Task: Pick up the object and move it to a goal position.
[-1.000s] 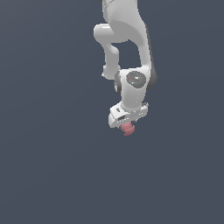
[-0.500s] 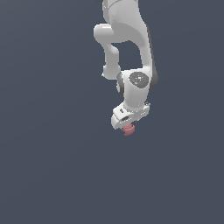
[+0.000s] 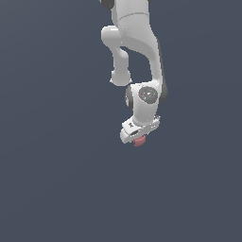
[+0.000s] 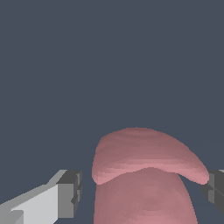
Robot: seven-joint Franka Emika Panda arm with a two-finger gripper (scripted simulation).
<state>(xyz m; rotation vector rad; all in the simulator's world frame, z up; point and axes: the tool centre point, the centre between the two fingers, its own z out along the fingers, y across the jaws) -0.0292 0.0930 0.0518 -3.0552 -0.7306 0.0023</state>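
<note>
The object [image 3: 139,142] is a small pinkish-red lumpy blob on the dark grey ground, partly hidden under the white gripper [image 3: 138,137] in the exterior view. In the wrist view the object [image 4: 144,166] fills the space between the two fingertips. One grey fingertip [image 4: 70,194] stands apart from it with a visible gap. The other fingertip [image 4: 214,190] is right at the blob's edge. The gripper [image 4: 142,192] is open around the object.
The white arm [image 3: 134,52] reaches down from the top of the exterior view. The plain dark grey ground [image 3: 56,179] spreads all around. No goal marker shows.
The gripper has come down a little over the pinkish-red blob, hiding more of it. The blob has stayed in place.
</note>
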